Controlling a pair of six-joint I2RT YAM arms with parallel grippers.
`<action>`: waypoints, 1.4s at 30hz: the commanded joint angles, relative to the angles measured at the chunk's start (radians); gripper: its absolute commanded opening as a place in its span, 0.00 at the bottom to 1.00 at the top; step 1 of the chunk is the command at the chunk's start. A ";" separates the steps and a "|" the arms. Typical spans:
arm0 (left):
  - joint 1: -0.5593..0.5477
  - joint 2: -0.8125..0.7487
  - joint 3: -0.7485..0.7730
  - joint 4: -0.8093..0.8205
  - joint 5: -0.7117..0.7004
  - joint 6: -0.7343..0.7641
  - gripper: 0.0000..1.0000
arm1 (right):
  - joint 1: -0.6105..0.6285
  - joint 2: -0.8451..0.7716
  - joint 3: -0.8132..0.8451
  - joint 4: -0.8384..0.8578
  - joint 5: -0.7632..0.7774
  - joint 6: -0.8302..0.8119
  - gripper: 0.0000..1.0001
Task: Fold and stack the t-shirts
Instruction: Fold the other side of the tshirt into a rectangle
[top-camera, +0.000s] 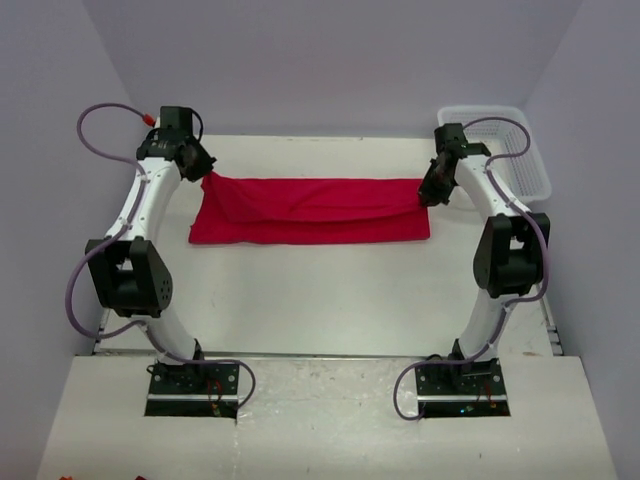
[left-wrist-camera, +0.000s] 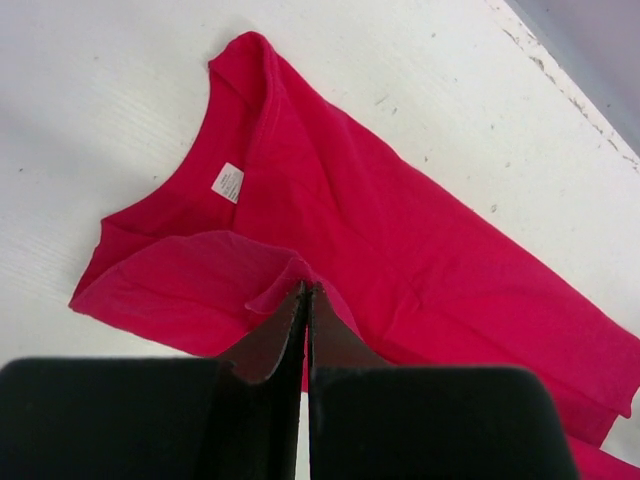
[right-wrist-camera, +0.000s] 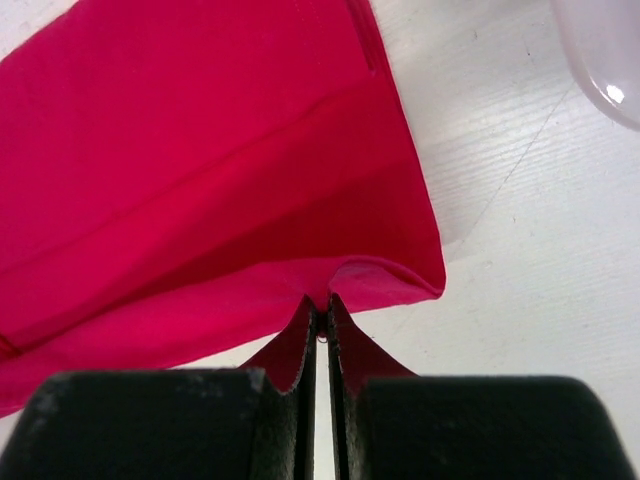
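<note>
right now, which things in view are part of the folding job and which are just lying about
Part of the job:
- red t-shirt, spread lengthwise across the table
- left gripper, shut on the shirt's edge at one end
- right gripper, shut on the shirt's edge at the other end

Just lying about:
- white mesh basket, far right corner, apart from the shirt

One t-shirt (top-camera: 310, 212), one basket (top-camera: 522, 126)
</note>
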 joint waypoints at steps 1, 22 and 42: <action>0.010 0.052 0.066 0.058 0.053 0.053 0.00 | -0.007 0.029 0.056 -0.031 0.034 -0.006 0.00; 0.010 0.290 0.187 0.108 0.092 0.093 0.00 | -0.016 0.259 0.305 -0.103 0.039 -0.020 0.00; 0.072 0.149 0.013 0.664 0.250 0.205 0.48 | 0.001 0.220 0.511 0.049 -0.014 -0.161 0.64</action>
